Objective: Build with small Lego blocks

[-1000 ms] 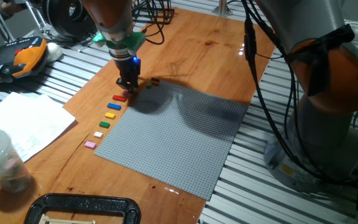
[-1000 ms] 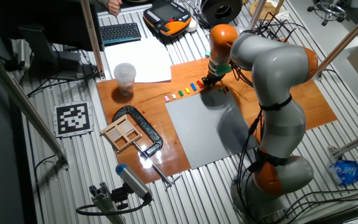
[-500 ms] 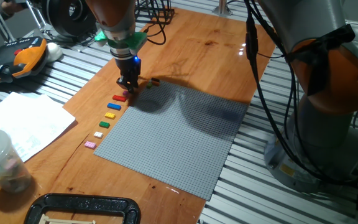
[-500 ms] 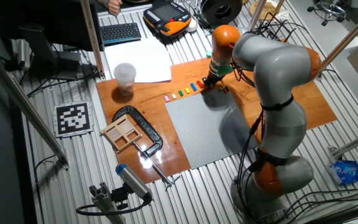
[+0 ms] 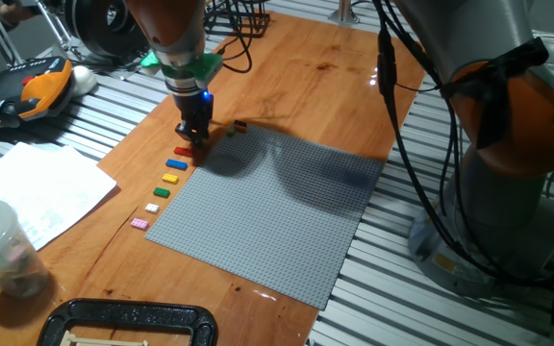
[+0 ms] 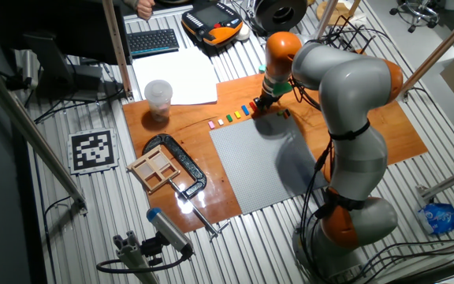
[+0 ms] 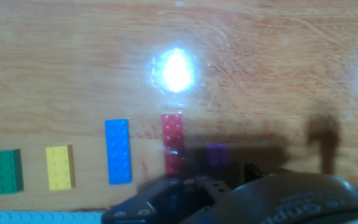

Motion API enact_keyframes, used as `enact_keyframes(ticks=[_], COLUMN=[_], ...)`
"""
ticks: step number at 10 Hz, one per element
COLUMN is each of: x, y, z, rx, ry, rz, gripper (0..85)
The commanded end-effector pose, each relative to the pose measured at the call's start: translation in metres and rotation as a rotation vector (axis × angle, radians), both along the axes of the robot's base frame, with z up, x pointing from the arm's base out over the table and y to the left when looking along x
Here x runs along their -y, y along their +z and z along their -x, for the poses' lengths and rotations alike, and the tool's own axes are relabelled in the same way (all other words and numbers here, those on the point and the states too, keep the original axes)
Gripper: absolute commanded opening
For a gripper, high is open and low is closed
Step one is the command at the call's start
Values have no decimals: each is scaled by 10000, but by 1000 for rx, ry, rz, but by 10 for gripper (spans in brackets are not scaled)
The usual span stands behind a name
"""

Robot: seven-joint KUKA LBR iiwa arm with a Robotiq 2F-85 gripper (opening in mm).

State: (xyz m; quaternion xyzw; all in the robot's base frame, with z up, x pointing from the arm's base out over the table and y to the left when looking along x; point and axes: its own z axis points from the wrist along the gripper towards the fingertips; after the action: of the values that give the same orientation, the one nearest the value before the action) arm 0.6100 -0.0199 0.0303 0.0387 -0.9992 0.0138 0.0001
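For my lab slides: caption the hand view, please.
Gripper low over a red brick in a row with blue, yellow and green bricks.

This is a robotics lab: an orange-and-grey industrial arm [image 6: 345, 102] is mounted at a bench of ribbed aluminium profile [image 6: 93, 213] carrying a wooden board [image 5: 296, 67]. Around it lie a printed fiducial marker [image 6: 91, 148], an orange teach pendant [image 5: 27, 86], a keyboard [image 6: 152, 39], loose black cables [image 5: 234, 24] and sheets of paper [image 5: 37, 187]
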Motion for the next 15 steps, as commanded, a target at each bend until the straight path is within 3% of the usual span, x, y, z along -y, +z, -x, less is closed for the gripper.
enact_keyframes(ticks=[1,5,6,15], x=[-13,8,22,-7], y=[-9,-35,-12,-39], z=[-7,-43,-58,-151], rx=[0,-1,-7,-7], ry=[0,11,10,21], rz=[0,5,3,14], gripper=[170,170,340,340])
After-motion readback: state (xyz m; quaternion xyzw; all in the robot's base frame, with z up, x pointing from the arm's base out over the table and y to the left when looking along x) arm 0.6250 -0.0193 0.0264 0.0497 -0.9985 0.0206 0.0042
